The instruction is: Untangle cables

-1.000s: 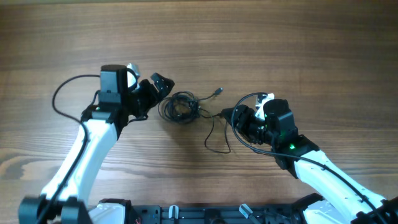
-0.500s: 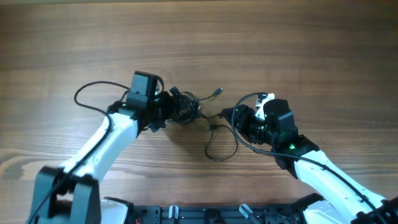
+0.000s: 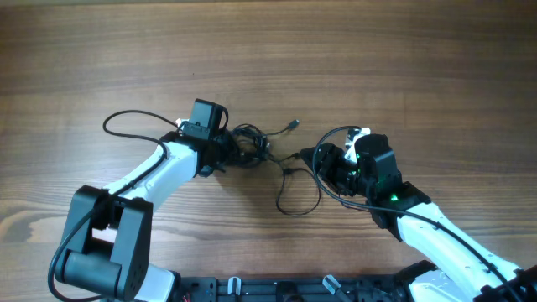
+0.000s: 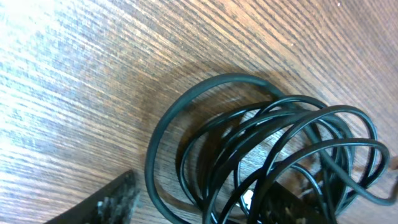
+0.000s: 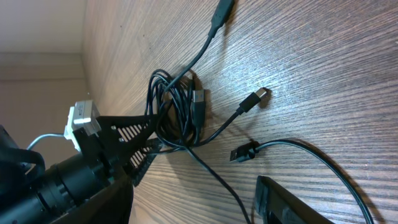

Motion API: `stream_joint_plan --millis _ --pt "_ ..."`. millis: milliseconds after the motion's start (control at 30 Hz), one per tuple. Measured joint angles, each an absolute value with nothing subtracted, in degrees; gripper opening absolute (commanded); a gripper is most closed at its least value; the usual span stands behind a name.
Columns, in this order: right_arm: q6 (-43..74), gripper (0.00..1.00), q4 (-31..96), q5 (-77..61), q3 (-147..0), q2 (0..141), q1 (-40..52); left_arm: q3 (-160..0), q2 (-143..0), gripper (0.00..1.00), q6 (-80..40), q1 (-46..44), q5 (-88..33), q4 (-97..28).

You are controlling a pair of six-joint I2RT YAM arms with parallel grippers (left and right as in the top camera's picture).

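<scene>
Right claw (image 3: 321, 159) hung low over the table (image 3: 394, 59), fingers set well apart and pinching nothing; one thin strand ran across the wood through the gap between them. Just left of it a loose loop (image 3: 299, 204) of the cables (image 3: 252, 144) curled toward the near edge. Two small plugs lay flat close by, one (image 5: 241, 153) on a strand that swept off to the right, the other (image 5: 261, 94) a little beyond it. Left claw (image 3: 237, 151) sat slightly farther out, reaching in from the left, its fingers partly spread on either side of the coil (image 4: 261, 137). Bare wood showed between the left finger (image 4: 109, 202) and the outermost turn, so no squeeze could be seen there; the other finger showed dark behind the turns. Most of the cables were bunched in that coil, between the two claws and nearer the left one. Farthest out, a single strand left the coil and ended in a plug (image 3: 294, 124) lying alone on the wood
</scene>
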State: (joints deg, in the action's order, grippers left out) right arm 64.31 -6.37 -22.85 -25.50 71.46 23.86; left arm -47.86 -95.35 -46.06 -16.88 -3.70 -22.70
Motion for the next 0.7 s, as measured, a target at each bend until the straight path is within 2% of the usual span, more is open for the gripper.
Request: stream_joint_plan --millis 33,100,200,267,367,400,567,700 --pt "64.2 0.65 -6.4 -22.9 -25.5 71.5 23.9 -47.9 -95.4 0.85 -44.8 -16.9 -3.7 -22.7" --pt "64.2 0.65 -6.4 -22.9 -25.5 71.5 23.9 -48.1 -95.4 0.86 -42.3 -17.2 -3.9 -22.2" --pt "64.2 0.65 -6.3 -22.8 -25.5 71.5 23.9 -48.3 -95.6 0.72 -39.9 -18.1 -4.4 -21.6" --pt "64.2 0.65 -6.4 -22.8 -25.5 71.5 23.9 -48.5 -96.2 0.70 -38.0 -19.0 -4.2 -21.2" --pt "64.2 0.65 -6.3 -22.8 -25.5 71.5 23.9 -49.3 -97.5 0.58 -33.7 -21.1 -3.7 -20.9" --pt "64.1 0.65 -6.4 -22.8 -25.5 71.5 23.9 -49.9 -98.1 0.57 -32.1 -21.9 -2.9 -21.3" --pt "63.8 0.66 -6.3 -22.8 -25.5 71.5 23.9 -51.4 -100.1 0.72 -28.1 -24.7 3.3 -23.1" --pt "63.4 0.66 -6.3 -22.8 -25.5 71.5 23.9 -51.7 -101.6 0.78 -24.2 -25.4 9.5 -20.4"
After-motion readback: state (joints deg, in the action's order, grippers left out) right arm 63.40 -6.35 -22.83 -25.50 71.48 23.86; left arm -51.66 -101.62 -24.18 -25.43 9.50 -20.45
